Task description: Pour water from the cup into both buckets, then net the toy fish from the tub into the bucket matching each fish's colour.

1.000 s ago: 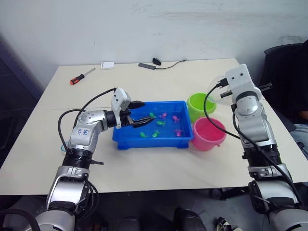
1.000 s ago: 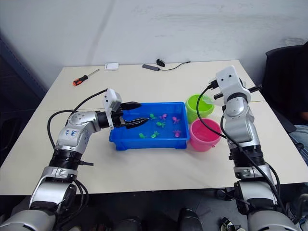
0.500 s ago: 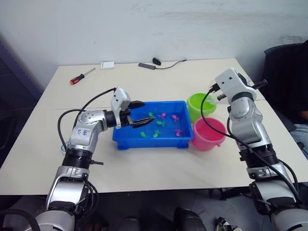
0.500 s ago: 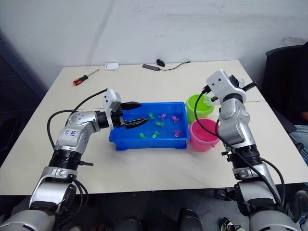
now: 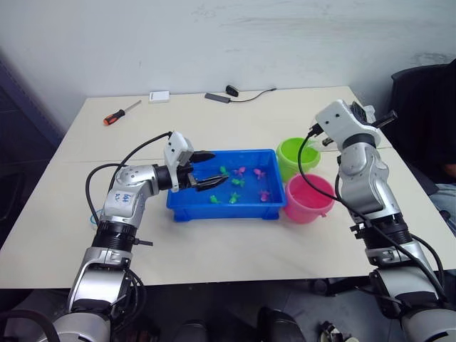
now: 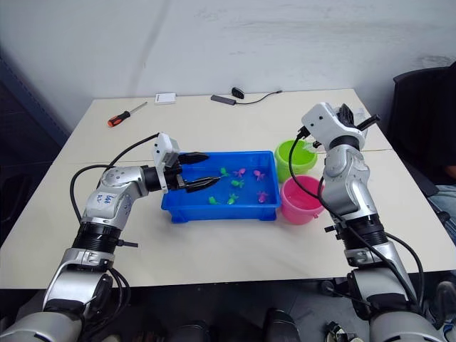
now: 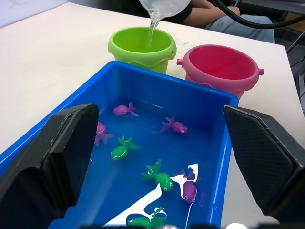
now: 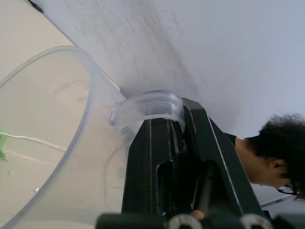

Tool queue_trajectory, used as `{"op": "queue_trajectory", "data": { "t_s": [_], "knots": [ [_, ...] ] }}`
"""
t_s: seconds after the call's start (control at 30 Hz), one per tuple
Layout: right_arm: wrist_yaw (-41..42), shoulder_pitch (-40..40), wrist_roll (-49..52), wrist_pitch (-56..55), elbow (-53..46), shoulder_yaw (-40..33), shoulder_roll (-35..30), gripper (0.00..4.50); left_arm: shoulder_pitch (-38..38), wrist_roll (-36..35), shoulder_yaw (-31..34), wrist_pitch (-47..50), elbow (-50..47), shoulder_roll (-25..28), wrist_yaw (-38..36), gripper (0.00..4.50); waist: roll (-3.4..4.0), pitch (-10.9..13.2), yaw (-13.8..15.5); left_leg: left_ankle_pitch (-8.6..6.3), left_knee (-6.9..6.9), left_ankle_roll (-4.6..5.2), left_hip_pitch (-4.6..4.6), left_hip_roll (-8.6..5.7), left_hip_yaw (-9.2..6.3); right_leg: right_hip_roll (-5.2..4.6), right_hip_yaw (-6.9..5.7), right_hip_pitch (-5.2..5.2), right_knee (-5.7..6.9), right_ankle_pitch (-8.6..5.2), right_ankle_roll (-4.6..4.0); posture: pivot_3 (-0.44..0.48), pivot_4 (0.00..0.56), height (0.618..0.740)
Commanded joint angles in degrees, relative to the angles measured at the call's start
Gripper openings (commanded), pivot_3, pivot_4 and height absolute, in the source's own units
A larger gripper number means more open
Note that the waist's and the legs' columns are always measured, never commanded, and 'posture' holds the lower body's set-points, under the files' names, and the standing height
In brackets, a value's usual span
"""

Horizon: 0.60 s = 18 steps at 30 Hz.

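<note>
On the beige table (image 5: 235, 235), right claw (image 8: 162, 157) grasps the cup (image 8: 52, 143); left claw (image 5: 203, 169) released.

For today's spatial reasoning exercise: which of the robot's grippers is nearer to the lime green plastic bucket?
Right. The right gripper holds the clear plastic jug tipped just above the lime green plastic bucket, pouring into it. The left gripper hovers open over the left end of the blue tub.

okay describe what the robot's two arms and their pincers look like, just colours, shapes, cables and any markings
Both arms are silver-grey metal segments with black joint rings, each ending in a white boxy wrist housing. Loose black cables loop along both. The left pincer has two tapered black fingers; in its wrist view they look like broad textured wedges. The left upper arm carries small blue markings. The right pincer is black too.
</note>
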Motion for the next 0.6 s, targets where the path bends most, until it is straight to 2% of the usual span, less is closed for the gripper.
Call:
{"op": "queue_trajectory", "data": {
  "t_s": [0.03, 0.6],
  "knots": [
    [-1.1, -1.4, -1.9, -1.3, -0.9, -0.5, -0.9, 0.04, 0.2, -0.4, 0.2, -1.0, -2.2, 0.7, -0.5, 4.50, 0.00, 0.0, 0.0, 0.00, 0.00, 0.00, 0.00, 0.00, 0.00, 0.00, 0.00, 0.00, 0.00, 0.00, 0.00, 0.000, 0.150, 0.740],
    [-0.8, -0.6, -4.5, -3.4, -1.1, -0.3, -1.3, 0.04, 0.3, -0.1, 0.1, -1.5, -1.9, 0.8, -1.0, 4.50, 0.00, 0.0, 0.0, 0.01, 0.00, -0.01, 0.00, 0.00, 0.00, 0.00, 0.00, 0.00, 0.00, 0.00, 0.00, 0.000, 0.150, 0.740]
  ]
}}
